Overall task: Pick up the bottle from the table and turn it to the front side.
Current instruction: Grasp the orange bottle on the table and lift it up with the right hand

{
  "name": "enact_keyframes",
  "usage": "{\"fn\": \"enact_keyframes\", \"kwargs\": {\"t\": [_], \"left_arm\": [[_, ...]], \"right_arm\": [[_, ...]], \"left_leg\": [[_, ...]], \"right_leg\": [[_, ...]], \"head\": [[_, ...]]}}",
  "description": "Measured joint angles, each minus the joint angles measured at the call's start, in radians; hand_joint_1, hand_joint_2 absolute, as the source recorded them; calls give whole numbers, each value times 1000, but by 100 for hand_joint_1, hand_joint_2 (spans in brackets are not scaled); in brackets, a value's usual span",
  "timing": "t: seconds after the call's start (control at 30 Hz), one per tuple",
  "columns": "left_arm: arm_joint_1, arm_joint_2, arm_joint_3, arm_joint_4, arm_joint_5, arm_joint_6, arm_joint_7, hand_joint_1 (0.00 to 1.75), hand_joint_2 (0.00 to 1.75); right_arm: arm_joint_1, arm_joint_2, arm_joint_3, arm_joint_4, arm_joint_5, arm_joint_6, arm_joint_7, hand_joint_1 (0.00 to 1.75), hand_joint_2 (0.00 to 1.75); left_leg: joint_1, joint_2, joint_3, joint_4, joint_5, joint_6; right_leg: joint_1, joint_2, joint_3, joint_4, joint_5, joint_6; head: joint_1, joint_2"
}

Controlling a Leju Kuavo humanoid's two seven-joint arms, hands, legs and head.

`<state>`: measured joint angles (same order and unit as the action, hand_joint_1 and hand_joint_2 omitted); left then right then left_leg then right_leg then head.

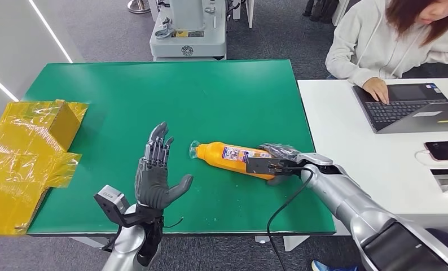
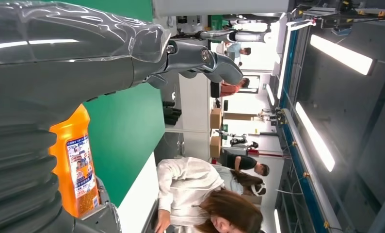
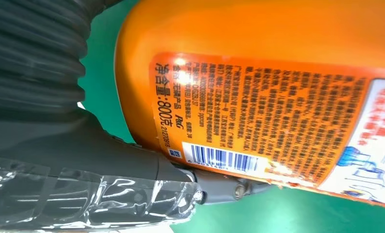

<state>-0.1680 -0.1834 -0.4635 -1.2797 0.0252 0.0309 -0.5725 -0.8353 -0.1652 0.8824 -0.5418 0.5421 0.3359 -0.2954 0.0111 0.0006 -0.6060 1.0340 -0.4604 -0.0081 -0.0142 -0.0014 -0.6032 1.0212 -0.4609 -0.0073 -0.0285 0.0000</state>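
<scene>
Hovering over the green table's near edge, left hand is upright, palm exposed, fingers spread and holding nothing. Right hand grips the base end of the orange bottle, which lies on its side mid-table, neck toward the left hand. Barcode label visible. Beyond, person types at laptop

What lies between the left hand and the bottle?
Only bare green table separates the left hand from the bottle, as the head view shows.
</scene>
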Motion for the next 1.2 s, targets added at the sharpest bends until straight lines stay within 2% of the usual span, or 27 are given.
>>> {"fn": "enact_keyframes", "kwargs": {"t": [0.2, 0.23, 0.33, 0.37, 0.47, 0.63, 0.8, 0.97, 1.2], "left_arm": [[-13, 9, 0, 9, 18, 1, -11, 0, 175], [-15, 10, 0, 12, 21, 3, -12, 0, 175], [-20, 13, 0, 20, 33, 12, -20, 0, 175], [-21, 14, 0, 22, 37, 15, -22, 0, 175], [-22, 15, 0, 27, 41, 19, -26, 0, 175], [-22, 18, 0, 32, 43, 20, -27, 0, 175], [-23, 18, 0, 40, 46, 17, -28, 0, 175], [-23, 18, 0, 48, 49, 13, -28, 0, 175], [-9, 19, 0, 50, 51, 14, -29, 0, 175]], "right_arm": [[-3, 6, 16, -3, -13, -21, 0, 1, 175], [-3, 9, 18, -3, -15, -25, -1, 27, 175], [-4, 18, 30, -1, -18, -42, -8, 143, 175], [-4, 21, 33, 0, -19, -47, -11, 150, 175], [-4, 28, 40, 2, -25, -58, -17, 131, 175], [1, 31, 46, 2, -31, -83, -20, 144, 175], [13, 31, 48, 2, -36, -114, -21, 141, 175], [26, 28, 48, 0, -32, -136, -20, 171, 175], [47, 20, 45, -30, -49, -158, -30, 175, 175]], "left_leg": [[0, 0, 0, 0, 0, 0], [0, 0, 0, 0, 0, 0], [0, 0, 0, 0, 0, 0], [0, 1, 0, 0, 0, 0], [0, 0, 1, 0, 0, 0], [0, 0, 0, 0, 0, 0], [0, 0, 1, 0, 0, 0], [0, 1, 1, 0, 0, 0], [0, 1, 2, 0, 0, 0]], "right_leg": [[0, 0, 0, 0, 0, 0], [0, 0, 0, 0, 0, 0], [0, 1, 0, 0, 0, 0], [0, 1, 0, 0, 0, 0], [0, 0, 0, 0, 0, 0], [0, 0, 0, 0, 0, 0], [0, 1, 0, 0, 0, 0], [0, 1, 0, 0, 0, 0], [0, 1, 1, 0, 0, 0]], "head": [[0, 0], [0, 0], [0, 0], [0, 0], [0, 0], [0, 0], [0, 0], [0, 0], [0, 0]]}}
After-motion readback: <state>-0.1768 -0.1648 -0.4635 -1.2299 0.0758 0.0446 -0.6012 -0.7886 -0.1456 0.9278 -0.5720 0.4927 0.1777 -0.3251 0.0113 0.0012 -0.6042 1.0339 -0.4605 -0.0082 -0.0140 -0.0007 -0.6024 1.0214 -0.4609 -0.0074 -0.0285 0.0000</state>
